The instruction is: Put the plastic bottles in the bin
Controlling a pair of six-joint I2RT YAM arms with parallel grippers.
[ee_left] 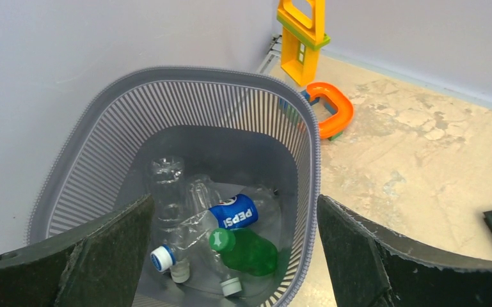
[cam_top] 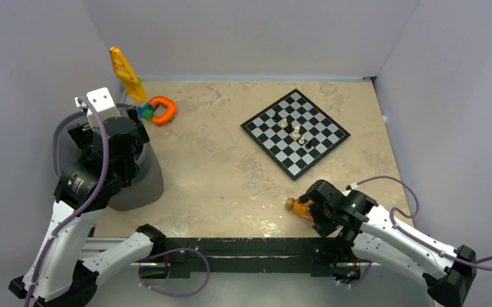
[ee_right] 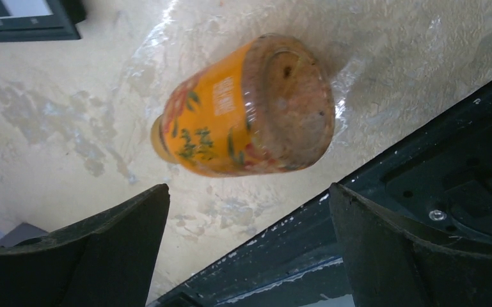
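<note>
The grey mesh bin [cam_top: 142, 182] stands at the table's left; in the left wrist view its rim [ee_left: 185, 75] surrounds a green bottle [ee_left: 249, 251], a Pepsi-labelled bottle [ee_left: 233, 212] and two clear bottles [ee_left: 166, 185]. My left gripper [ee_left: 233, 256] hangs open and empty above the bin. The short orange bottle [cam_top: 299, 207] lies on its side near the table's front edge; it also shows in the right wrist view [ee_right: 246, 109]. My right gripper [ee_right: 249, 249] is open just above the bottle's base, not touching it.
A chessboard [cam_top: 295, 131] with a few white pieces lies at the back right. Orange and yellow plastic toys [cam_top: 160, 109] stand behind the bin. The black front rail [cam_top: 243, 246] runs right under my right gripper.
</note>
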